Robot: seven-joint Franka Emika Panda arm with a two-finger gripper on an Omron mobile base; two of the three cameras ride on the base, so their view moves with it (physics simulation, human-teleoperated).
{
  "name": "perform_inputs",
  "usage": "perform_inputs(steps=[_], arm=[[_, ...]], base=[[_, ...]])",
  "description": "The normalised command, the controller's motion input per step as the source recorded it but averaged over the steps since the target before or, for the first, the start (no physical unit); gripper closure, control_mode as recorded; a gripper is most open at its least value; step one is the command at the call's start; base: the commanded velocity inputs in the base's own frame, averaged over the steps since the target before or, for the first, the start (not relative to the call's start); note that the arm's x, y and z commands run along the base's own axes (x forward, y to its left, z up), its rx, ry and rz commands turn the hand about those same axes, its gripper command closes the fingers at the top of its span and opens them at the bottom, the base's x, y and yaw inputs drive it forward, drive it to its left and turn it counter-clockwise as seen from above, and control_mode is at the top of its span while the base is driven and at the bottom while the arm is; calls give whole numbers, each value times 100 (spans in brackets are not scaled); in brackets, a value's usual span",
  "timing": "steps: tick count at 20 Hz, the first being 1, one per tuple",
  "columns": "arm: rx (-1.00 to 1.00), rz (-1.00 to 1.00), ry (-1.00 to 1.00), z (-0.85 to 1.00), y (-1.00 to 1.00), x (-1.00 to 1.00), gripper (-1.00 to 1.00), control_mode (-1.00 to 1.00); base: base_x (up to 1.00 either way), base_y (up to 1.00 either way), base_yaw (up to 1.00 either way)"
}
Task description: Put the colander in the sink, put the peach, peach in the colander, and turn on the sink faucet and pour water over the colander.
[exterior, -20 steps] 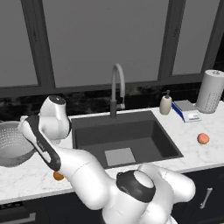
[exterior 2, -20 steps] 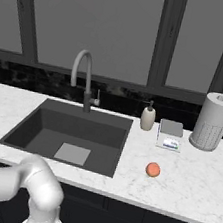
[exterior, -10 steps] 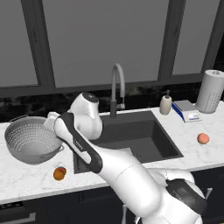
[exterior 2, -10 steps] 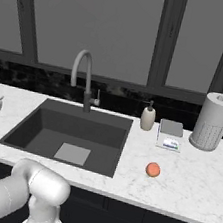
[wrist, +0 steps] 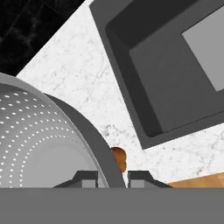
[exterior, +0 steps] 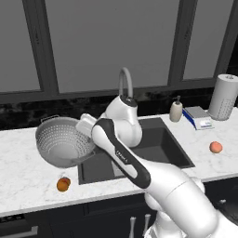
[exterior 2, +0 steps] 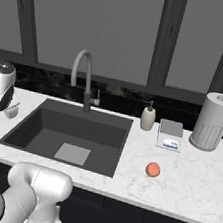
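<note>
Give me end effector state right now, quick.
End effector: closed on the rim of the colander, holding it tilted above the counter at the left edge of the sink.

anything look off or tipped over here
The colander is tilted, lifted off the counter left of the sink, with the gripper shut on its rim. That is a carry, not a spill. Both peaches lie loose on the counter; nothing looks damaged.
</note>
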Motion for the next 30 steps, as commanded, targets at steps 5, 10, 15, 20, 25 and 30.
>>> perform_inputs(steps=[5,10,15,20,25,30], arm=[[-2,0,13,14,-58,-23,100,-100],[-2,0,12,1,-53,-19,100,-100],[-1,0,1,0,-54,-35,100,-100],[0,0,0,0,-51,-32,100,-100],[0,0,0,0,-67,-14,100,-100],[0,0,6,0,-83,0,100,-100]], base=[[0,0,0],[0,0,0],[0,0,0],[0,0,0],[0,0,0],[0,0,0]])
